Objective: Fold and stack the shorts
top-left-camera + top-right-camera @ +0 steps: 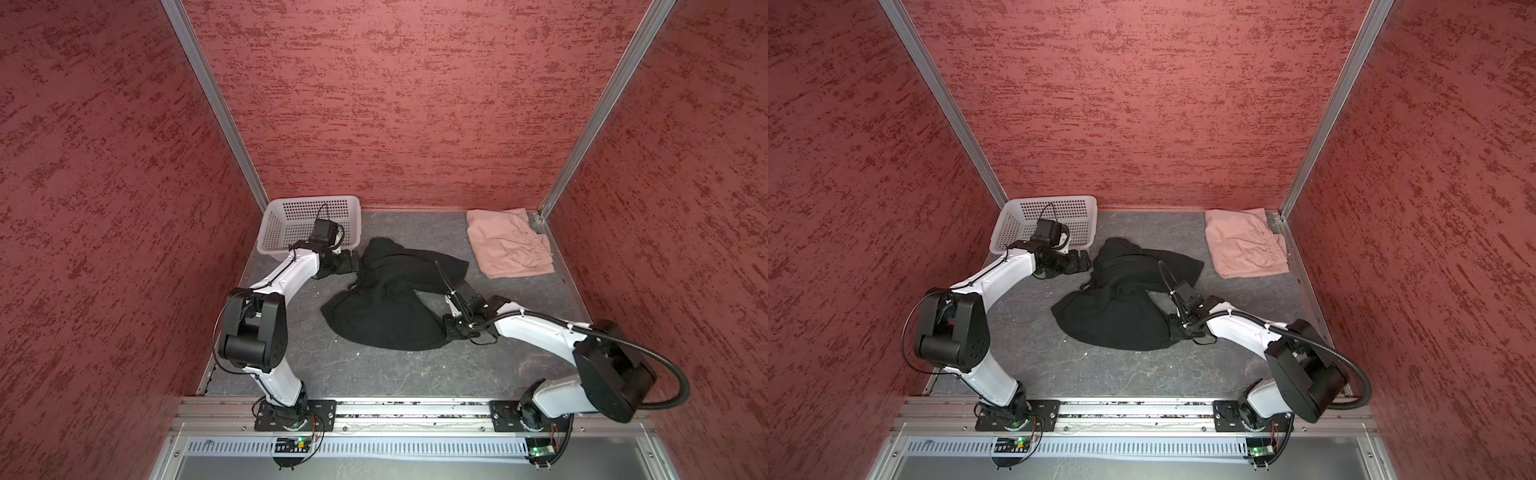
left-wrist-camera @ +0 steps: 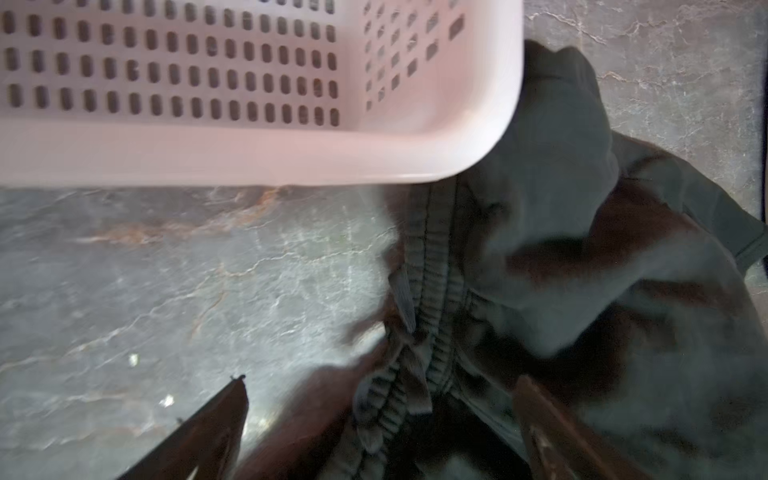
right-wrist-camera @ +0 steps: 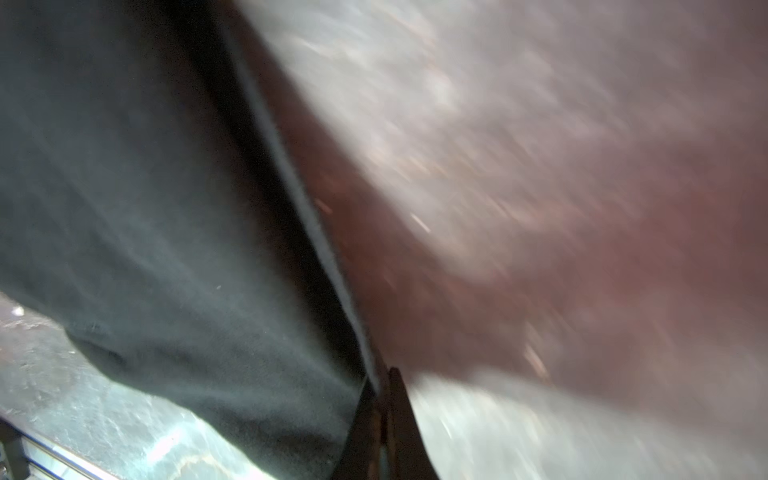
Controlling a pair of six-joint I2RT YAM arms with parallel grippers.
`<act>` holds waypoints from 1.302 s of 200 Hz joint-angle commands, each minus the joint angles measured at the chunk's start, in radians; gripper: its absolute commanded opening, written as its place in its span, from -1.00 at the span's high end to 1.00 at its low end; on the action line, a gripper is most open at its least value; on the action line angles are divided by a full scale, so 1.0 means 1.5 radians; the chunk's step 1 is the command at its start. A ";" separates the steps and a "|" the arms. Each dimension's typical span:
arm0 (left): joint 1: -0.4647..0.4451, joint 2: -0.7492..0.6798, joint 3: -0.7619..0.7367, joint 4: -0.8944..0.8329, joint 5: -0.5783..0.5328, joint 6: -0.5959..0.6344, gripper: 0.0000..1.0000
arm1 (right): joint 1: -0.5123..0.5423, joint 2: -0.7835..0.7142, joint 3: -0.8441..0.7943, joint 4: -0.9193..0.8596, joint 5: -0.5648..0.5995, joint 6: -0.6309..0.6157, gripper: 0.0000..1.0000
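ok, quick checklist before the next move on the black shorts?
1. Right hand closed on the black shorts hem: ok.
2. Left hand open, waistband between its fingers, not yet gripping: ok.
3. Black shorts lying flat for a fold: not ok, crumpled mid-table.
4. Pink shorts folded and out of the way in the far right corner: ok.
5. Basket apart from the black shorts: cannot tell, its corner sits very close to the cloth.
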 commanded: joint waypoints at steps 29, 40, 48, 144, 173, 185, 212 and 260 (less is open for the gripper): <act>-0.019 0.079 0.044 0.094 0.047 0.019 -0.99 | -0.127 -0.183 0.067 -0.125 0.114 0.014 -0.16; -0.025 0.095 0.060 0.115 0.062 0.028 -0.97 | -0.174 -0.192 0.065 -0.071 0.113 -0.008 -0.25; -0.028 0.106 0.077 0.120 0.063 0.032 -0.92 | -0.208 -0.182 0.062 -0.027 0.104 -0.022 -0.32; 0.000 0.210 0.112 0.170 0.129 0.002 -0.70 | -0.335 0.134 0.057 0.398 -0.091 -0.055 -0.55; 0.003 0.222 0.115 0.187 0.157 -0.010 -0.65 | -0.335 0.213 0.078 0.472 -0.126 -0.027 -0.46; 0.000 0.225 0.116 0.191 0.160 -0.009 -0.63 | -0.336 0.237 0.082 0.496 -0.130 -0.018 -0.36; -0.006 0.237 0.121 0.200 0.183 -0.012 -0.40 | -0.335 0.267 0.111 0.496 -0.120 -0.022 0.15; -0.023 0.250 0.119 0.204 0.213 -0.029 0.20 | -0.355 0.183 0.122 0.438 -0.070 -0.052 0.97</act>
